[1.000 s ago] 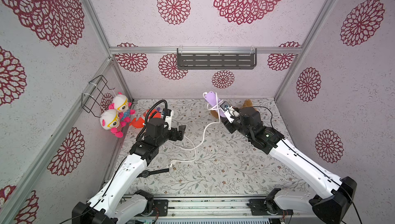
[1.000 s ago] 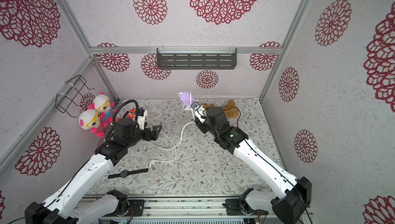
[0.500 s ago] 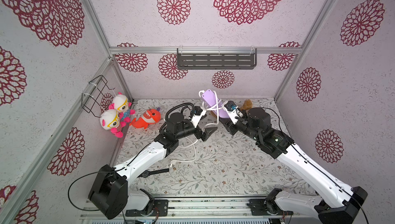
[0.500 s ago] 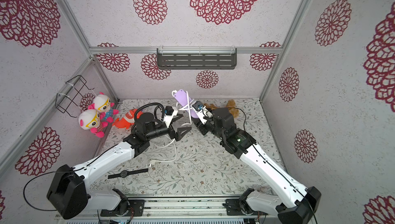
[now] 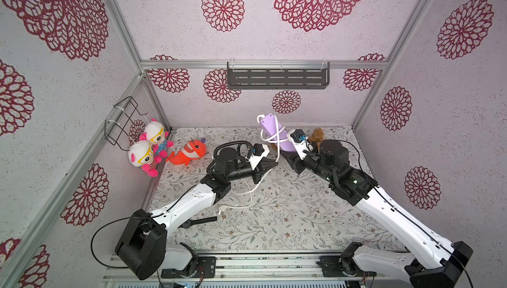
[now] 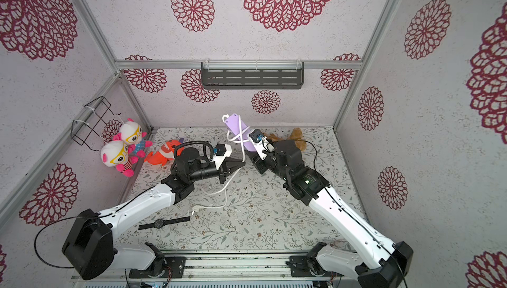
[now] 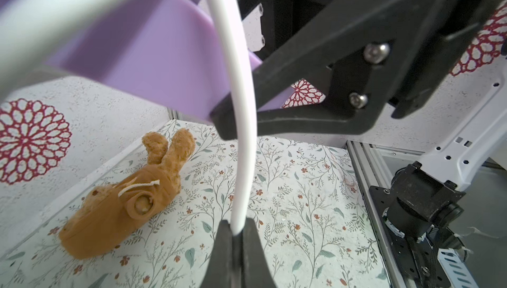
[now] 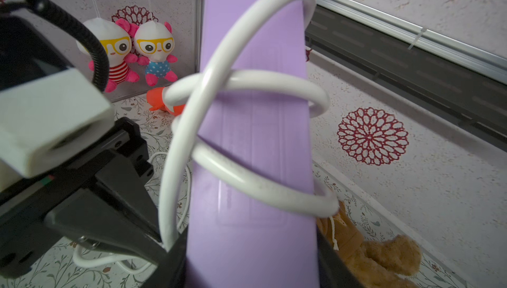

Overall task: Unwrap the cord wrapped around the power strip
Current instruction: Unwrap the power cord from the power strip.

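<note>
The cord (image 8: 247, 80) had only just been caught: the left claw (image 5: 273, 163), swung in from the table's (image 5: 274, 218) left side, pinched it. Loops still circled the power strip (image 8: 252, 141), which the right claw (image 5: 289, 157) gripped tilted above the table; most unwinding remained.

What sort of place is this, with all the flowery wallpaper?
Probably a small robot test booth, not a room: two white-and-black robot arms mounted on a metal rail, wallpapered panels in an aluminium frame, and an orange plush fish, likely a prop.
</note>
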{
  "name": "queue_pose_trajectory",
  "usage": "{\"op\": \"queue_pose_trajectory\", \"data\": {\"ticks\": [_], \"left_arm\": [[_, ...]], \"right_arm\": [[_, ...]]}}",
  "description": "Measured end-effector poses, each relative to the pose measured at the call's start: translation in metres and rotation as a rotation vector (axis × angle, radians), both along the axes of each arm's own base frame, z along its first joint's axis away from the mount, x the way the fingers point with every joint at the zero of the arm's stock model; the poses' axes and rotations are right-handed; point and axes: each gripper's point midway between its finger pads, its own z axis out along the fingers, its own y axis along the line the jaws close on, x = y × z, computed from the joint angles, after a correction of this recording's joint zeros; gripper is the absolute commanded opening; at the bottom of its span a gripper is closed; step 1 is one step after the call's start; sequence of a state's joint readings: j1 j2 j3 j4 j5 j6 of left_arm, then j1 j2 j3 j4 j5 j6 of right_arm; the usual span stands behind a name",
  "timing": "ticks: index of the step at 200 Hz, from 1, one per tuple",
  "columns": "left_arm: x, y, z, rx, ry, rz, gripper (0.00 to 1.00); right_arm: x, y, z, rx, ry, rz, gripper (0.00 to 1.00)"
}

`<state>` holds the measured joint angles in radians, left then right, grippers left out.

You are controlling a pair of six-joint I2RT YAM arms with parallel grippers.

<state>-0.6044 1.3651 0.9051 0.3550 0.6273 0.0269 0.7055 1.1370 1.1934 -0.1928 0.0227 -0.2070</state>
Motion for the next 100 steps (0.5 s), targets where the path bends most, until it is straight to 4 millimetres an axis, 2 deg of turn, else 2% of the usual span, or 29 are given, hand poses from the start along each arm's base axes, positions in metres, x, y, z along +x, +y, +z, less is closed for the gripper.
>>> {"op": "queue_pose_trajectory", "data": {"ticks": [21,52,73,100], "left_arm": [[-0.008,0.008,0.009,0.007,-0.015,0.015,0.00],[-0.020,0.028,0.040,-0.023,-0.061,0.085,0.00],[-0.019,0.051,0.063,-0.036,-0.086,0.207,0.00],[-0.007,0.085,0.090,-0.019,-0.115,0.416,0.00]], "right_arm": [[0.004,-0.005,0.000,-0.008,-0.005,-0.034,0.00],[0.015,-0.014,-0.012,-0.054,0.007,-0.099,0.00],[0.021,-0.016,-0.035,-0.139,0.038,-0.112,0.00],[0.016,-0.017,-0.082,-0.307,0.109,-0.058,0.00]]}}
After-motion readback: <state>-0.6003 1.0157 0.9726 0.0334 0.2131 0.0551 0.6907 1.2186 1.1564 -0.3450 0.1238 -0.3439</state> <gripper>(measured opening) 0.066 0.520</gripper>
